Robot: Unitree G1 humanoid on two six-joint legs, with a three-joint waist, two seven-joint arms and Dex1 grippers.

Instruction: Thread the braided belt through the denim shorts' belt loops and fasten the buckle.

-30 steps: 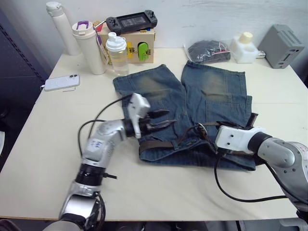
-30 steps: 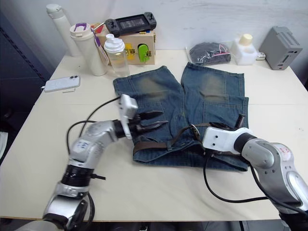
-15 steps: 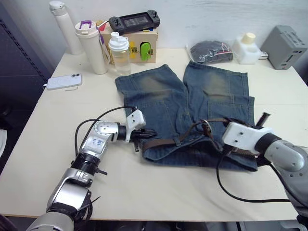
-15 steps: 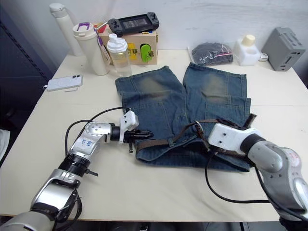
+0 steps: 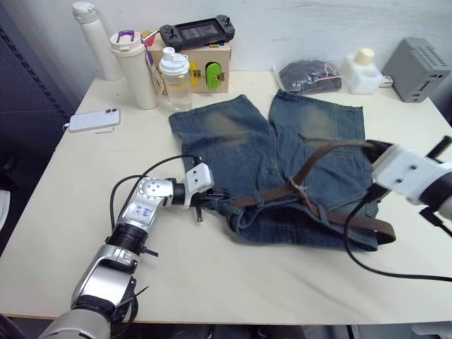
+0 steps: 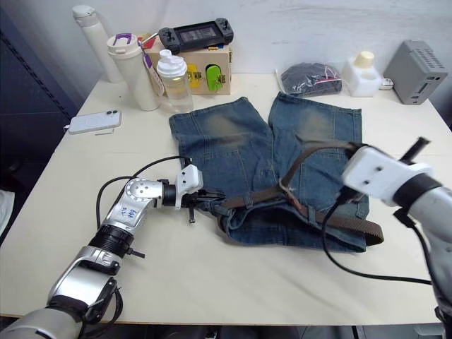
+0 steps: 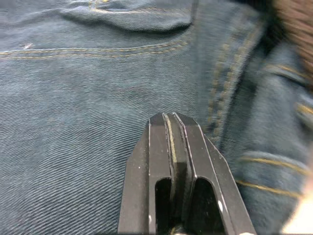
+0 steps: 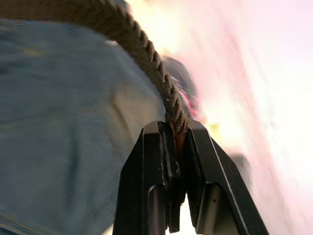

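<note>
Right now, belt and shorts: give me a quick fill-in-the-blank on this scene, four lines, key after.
1. The right hand is shut on the ____.
2. The left hand rests on the ____.
3. The belt rises off the shorts toward the robot's ____ side.
4. The phone lies on the ____.

Missing: belt; shorts; right; table

No text can be read for certain. The left forearm (image 6: 126, 210) carries a small label, perhaps with printed characters, but it is too small to make out.
</note>
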